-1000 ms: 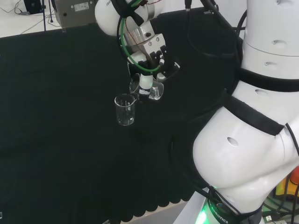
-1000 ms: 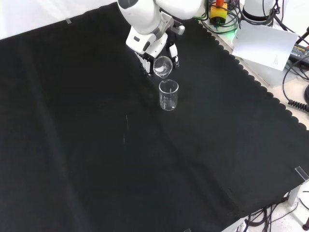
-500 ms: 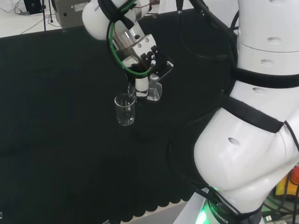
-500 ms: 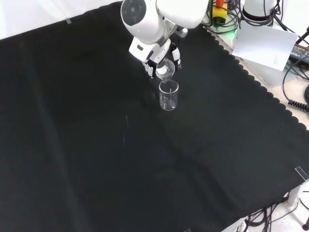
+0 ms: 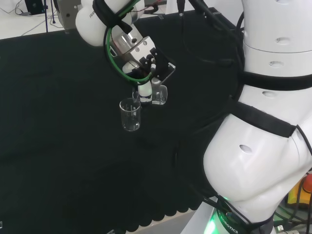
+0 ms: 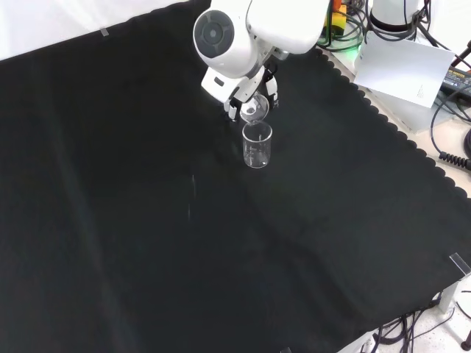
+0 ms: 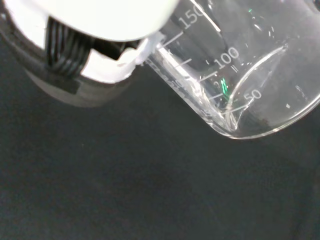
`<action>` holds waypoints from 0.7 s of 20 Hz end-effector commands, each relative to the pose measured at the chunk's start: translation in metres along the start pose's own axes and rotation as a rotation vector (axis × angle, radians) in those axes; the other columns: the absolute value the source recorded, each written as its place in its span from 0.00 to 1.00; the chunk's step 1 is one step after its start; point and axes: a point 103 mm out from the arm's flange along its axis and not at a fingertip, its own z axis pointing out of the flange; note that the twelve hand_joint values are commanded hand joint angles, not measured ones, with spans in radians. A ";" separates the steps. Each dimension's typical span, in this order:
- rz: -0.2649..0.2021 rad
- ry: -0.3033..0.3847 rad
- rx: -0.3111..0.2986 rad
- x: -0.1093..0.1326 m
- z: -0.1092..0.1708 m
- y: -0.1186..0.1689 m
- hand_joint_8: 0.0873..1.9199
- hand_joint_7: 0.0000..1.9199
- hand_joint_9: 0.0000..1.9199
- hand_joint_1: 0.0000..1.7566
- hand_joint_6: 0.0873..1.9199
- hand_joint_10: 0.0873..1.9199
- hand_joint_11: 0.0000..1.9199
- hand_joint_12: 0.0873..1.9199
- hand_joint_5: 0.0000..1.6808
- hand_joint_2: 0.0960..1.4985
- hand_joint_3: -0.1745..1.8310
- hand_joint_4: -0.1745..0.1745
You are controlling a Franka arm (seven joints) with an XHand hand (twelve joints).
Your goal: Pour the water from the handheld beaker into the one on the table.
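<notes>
Tipping the held beaker (image 5: 157,94) over the standing beaker (image 5: 130,115), with a spill as your main risk.

You have the held beaker lying nearly on its side, its lip just above the near rim of the standing beaker, which sits upright on the black cloth of the counter (image 6: 147,243). The hand (image 5: 146,73) has its fingers curled round the glass. If the lip sits short of that rim, water may run onto the cloth; a lower dip could knock the light standing beaker over.
</notes>
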 end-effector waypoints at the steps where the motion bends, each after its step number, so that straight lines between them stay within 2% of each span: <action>1: 0.021 -0.048 0.031 0.005 -0.003 0.000 0.03 0.80 0.94 0.76 0.07 0.00 0.77 0.24 0.87 0.40 0.36 0.00; 14: 0.068 -0.117 0.093 0.014 -0.015 0.000 0.03 0.80 0.93 0.76 0.07 0.00 0.77 0.24 0.87 0.40 0.36 0.00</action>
